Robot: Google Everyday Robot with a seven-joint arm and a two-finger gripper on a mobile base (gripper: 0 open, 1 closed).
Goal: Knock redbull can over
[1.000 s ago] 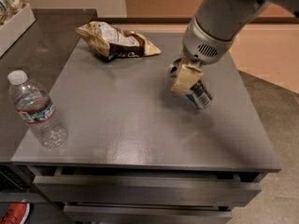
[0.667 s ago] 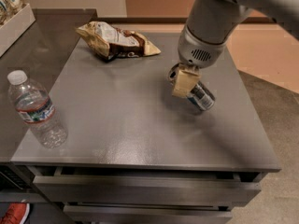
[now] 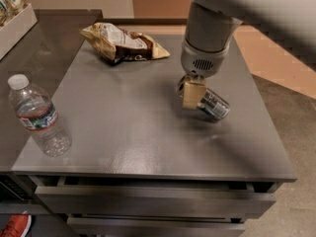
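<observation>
Redbull can (image 3: 213,105) is held tilted between tool's fingers; tool opening: cannot tell.

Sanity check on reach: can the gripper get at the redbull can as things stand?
Probably yes. The gripper has its fingers around the redbull can, which leans far over on the table; nothing stands between them.

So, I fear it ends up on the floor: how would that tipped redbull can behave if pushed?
The redbull can, tilted between the tool's fingers right of the table's middle, is round and smooth, so it will probably roll rather than slide. It looks slim, so a light nudge may move it. The right edge is near; rolling off seems possible.
</observation>
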